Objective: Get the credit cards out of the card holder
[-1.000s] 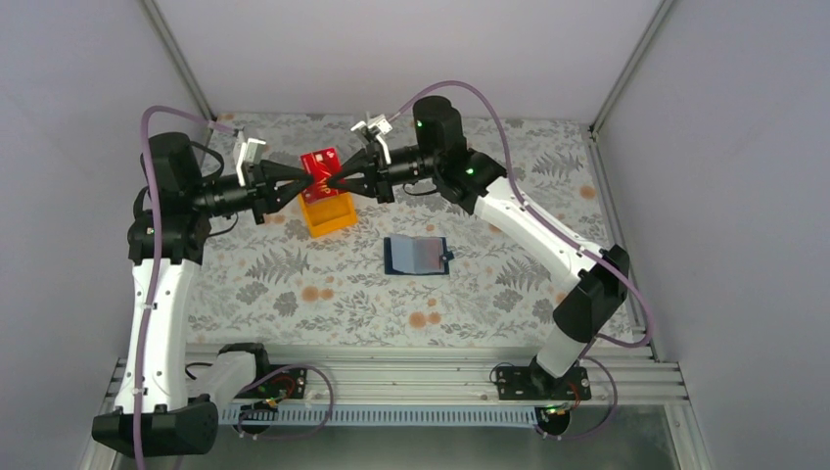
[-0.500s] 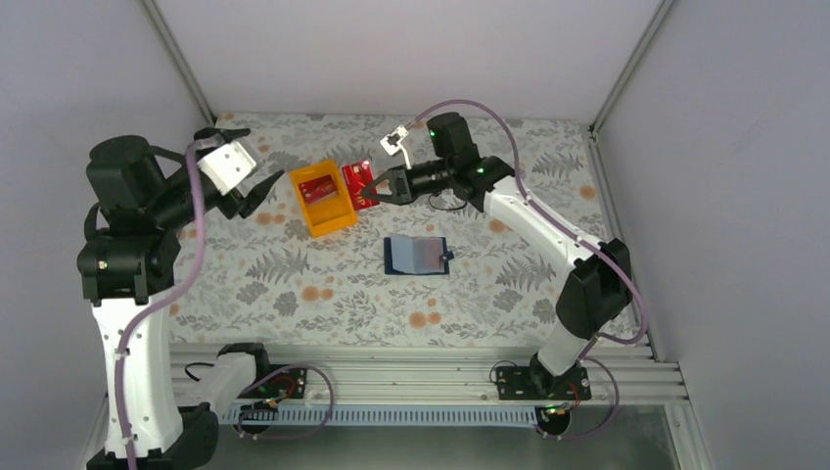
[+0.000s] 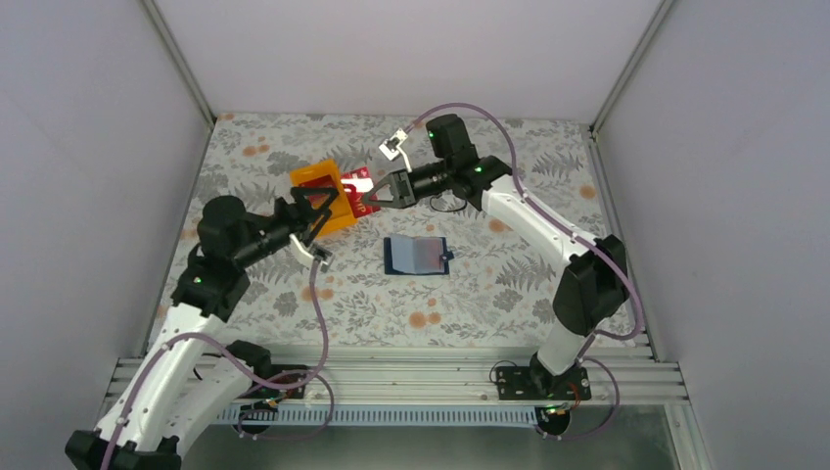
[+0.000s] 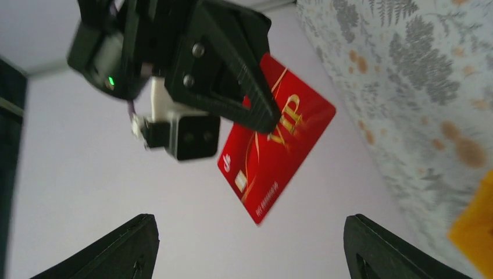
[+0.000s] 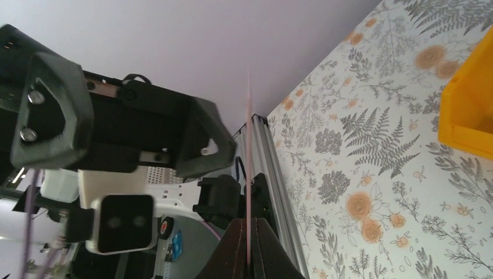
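My right gripper (image 3: pixel 366 199) is shut on one edge of a red credit card (image 3: pixel 357 182), holding it in the air just right of the orange tray. In the left wrist view that red card (image 4: pixel 279 154) with gold lettering hangs from the right gripper's black fingers (image 4: pixel 232 75). In the right wrist view the card (image 5: pixel 248 145) is edge-on, a thin pink line between shut fingers. My left gripper (image 3: pixel 318 204) stands open and empty over the tray, facing the card. The blue card holder (image 3: pixel 418 255) lies open on the table, away from both grippers.
The orange tray (image 3: pixel 326 176) sits at the back of the flowered tabletop, partly covered by my left gripper; a red card shows inside it. Grey walls enclose the table on three sides. A metal rail runs along the near edge.
Both grippers were pinching the card above the tray. The left one let go, swung off to the left, then came back low and open toward the card. The right gripper kept the card.
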